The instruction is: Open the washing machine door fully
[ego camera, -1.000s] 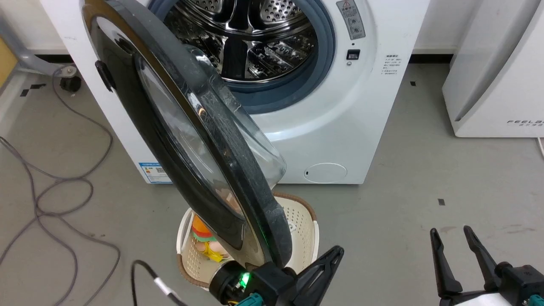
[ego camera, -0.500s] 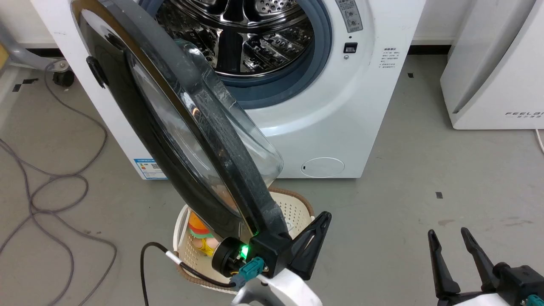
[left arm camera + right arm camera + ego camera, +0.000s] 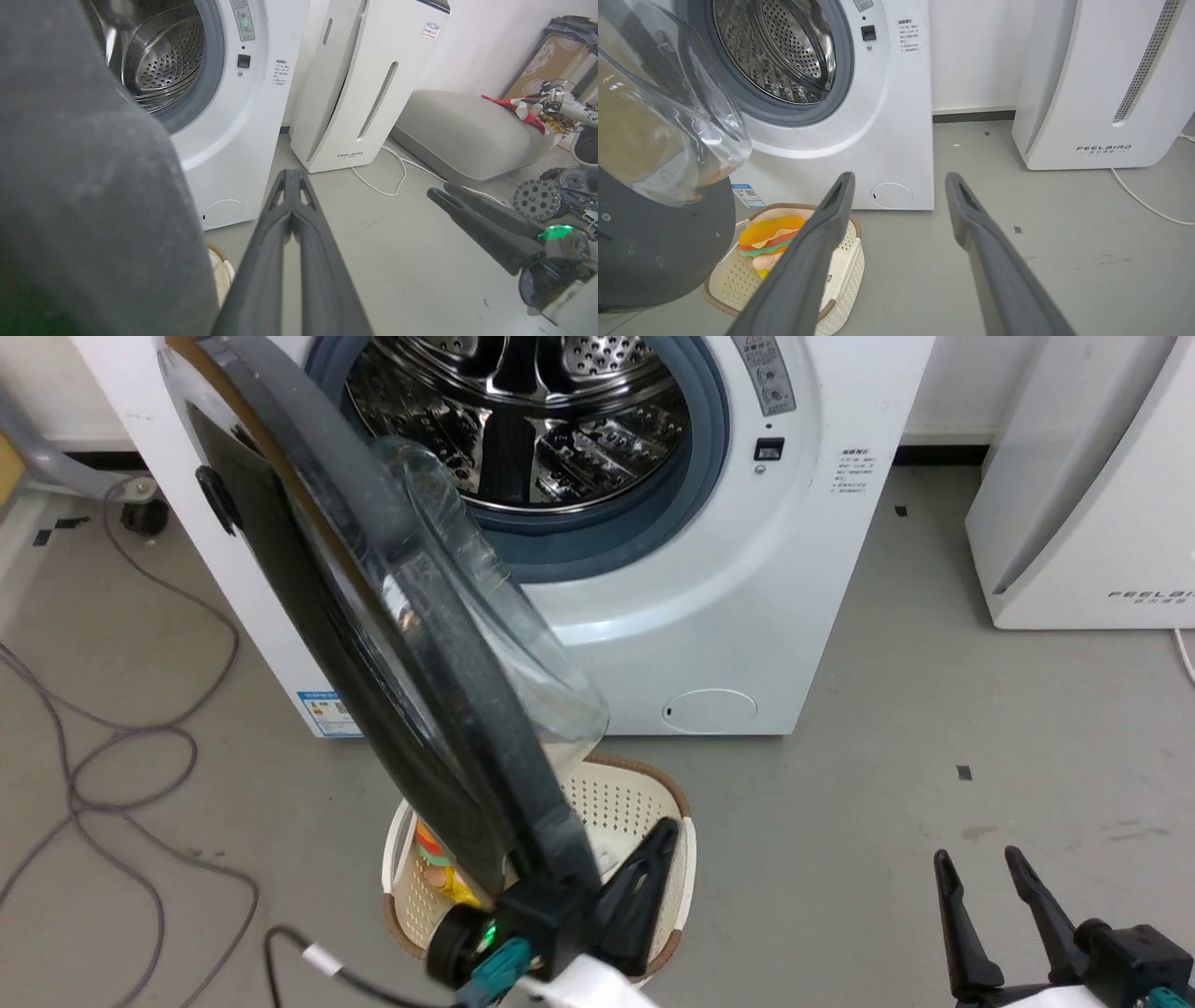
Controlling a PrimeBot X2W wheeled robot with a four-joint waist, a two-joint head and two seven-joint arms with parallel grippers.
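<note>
Two risks: the left gripper, fingers pressed shut beside the washing machine door at its near rim, could slide off. The door, half-swung left of the washing machine drum, might clip the basket beneath, while the right gripper hangs spread wide.

Floor: we see a grey, smooth ground with some faint stains.
Washing machine: white, it stands on the floor ahead of the left gripper.
Basket: cream, with holes and a brown rim, on the floor just below the left gripper, in front of the machine.
White appliance: marked FEELBIRD, it stands ahead and to the right of the right gripper.
Grey cable: we see it in loose loops, well to the left of the left gripper.
White cable: it lies at the foot of the white appliance.
Dark mark: small square, just ahead of the right gripper.
</note>
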